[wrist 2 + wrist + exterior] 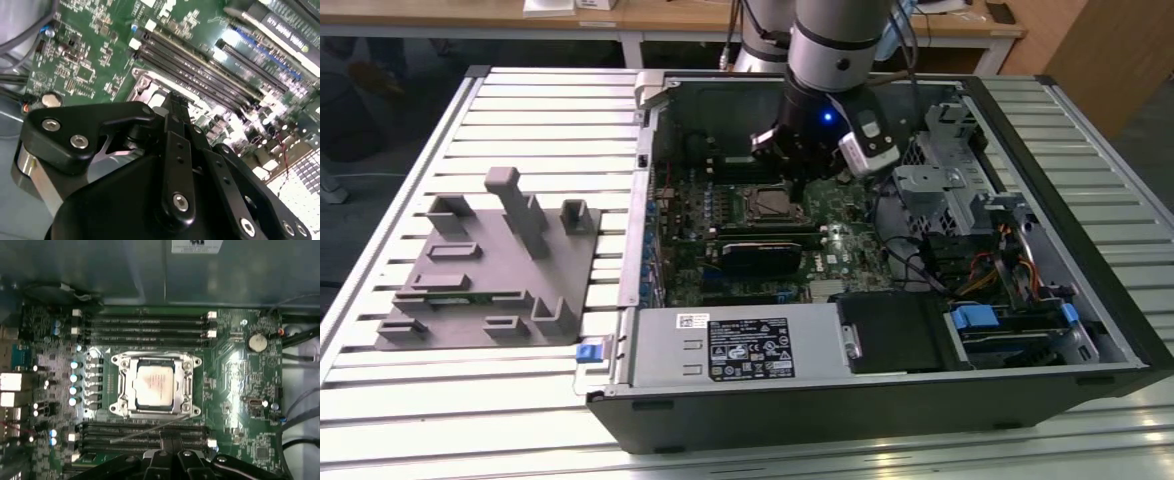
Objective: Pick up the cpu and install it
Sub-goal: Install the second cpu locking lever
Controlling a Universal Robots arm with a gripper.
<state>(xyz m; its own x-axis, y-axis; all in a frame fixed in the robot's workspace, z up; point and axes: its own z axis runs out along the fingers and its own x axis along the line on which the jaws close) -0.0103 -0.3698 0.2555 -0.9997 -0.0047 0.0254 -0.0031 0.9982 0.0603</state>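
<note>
In the exterior view, the robot arm (834, 45) comes down from above into an open computer case (881, 380). The case lies flat on a slatted table (520, 110). The gripper (790, 160) hangs low inside the case, just above the green board (834, 240). The socket (771, 203) on the board is a square metal frame, and it sits just below the gripper, toward the back of the case. A grey tray (487, 270) with blocks on it lies on the table, beside the case on the exterior view's left.

In the second wrist view, the black gripper (176, 100) is seen from behind. Its two fingers (172, 107) sit pressed together with no gap, so the jaws are clenched. Nothing is between them. The tips point at the socket (150, 87), which peeks out past them. Long dark slots (210, 70) run across the board beside the socket.

In the first wrist view, the cpu (155, 386) lies flat in the socket (156, 385). It is a pale square with a shiny top. The metal frame goes all around it. The gripper (172, 442) tips are near the socket but apart from the cpu, over the dark slots (145, 437) next to it. A round silver battery (257, 342) sits on the board, well apart from the socket.
</note>
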